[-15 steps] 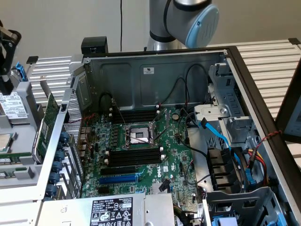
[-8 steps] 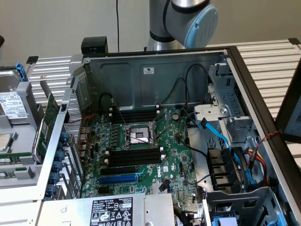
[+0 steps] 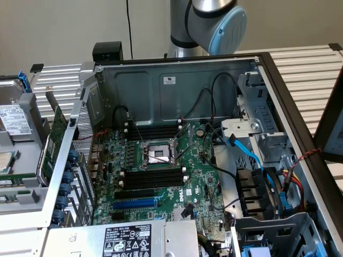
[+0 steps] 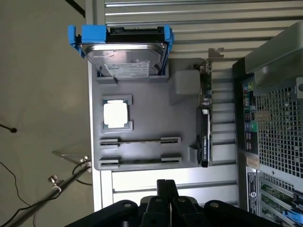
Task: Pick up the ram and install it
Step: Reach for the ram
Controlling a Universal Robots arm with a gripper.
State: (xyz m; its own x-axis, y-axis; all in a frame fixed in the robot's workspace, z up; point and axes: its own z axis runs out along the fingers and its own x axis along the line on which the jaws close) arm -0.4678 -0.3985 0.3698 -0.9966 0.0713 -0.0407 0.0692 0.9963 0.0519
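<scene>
- In the exterior view, a silver robot arm with a light-blue joint cap (image 3: 214,21) stands behind an open grey metal computer case (image 3: 177,80).
- On the floor of the case lies a green motherboard (image 3: 198,176) with a square silver processor socket (image 3: 157,154) near its middle.
- Long black memory slots with white end latches (image 3: 153,178) run on both sides of the socket. A long blue slot (image 3: 134,203) lies nearer the camera.
- Outside the case, on the exterior view's left, sits a flat grey plastic tray (image 3: 24,197). It holds a silver hard drive (image 3: 13,120), and a bigger green expansion card (image 3: 56,128) stands on edge just beside the case wall.
- The ram (image 3: 15,181), a long narrow green stick, rests in this tray, well apart from the memory slots.
- In the wrist view, the black gripper (image 4: 165,185) hangs over the slatted table beside the tray (image 4: 142,118). Its jaws are pressed together with nothing between them.
- The tray carries the hard drive (image 4: 125,59) in a blue bracket (image 4: 90,35) and a square silver processor chip (image 4: 116,113).
- The ram (image 4: 139,140) shows edge-on as a thin dark strip between two grey clips, just beside the processor chip.
- A second pair of clips (image 4: 139,161) lies between the ram and the gripper. I cannot tell whether it holds anything.
- The expansion card (image 4: 204,123) stands at the tray's edge, next to the perforated case wall (image 4: 274,123).
</scene>
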